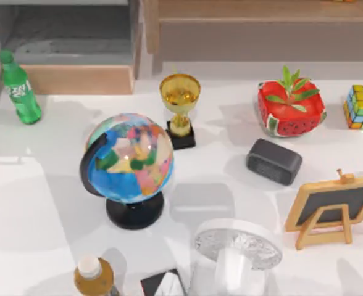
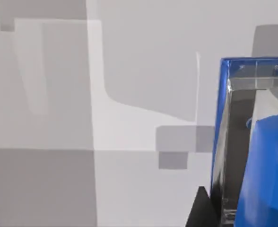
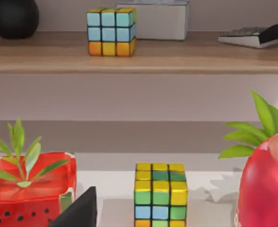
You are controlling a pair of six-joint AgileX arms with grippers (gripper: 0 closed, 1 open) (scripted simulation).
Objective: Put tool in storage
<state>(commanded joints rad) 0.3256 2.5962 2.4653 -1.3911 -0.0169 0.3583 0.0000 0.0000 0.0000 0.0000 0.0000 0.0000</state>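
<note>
Open wooden drawer (image 1: 76,77) at the tabletop's (image 1: 33,203) back left stands ready as storage; green soda bottle (image 1: 20,87) and globe (image 1: 129,161) crowd the approach. Left wrist view shows a bright-blue, metal-edged object (image 2: 252,146), probably the tool, close under the camera; gripper closure cannot be told.

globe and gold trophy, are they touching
Apart. In the top view the globe stands in front of the gold trophy, and a strip of white table shows between the globe's sphere and the trophy's black base.
</note>
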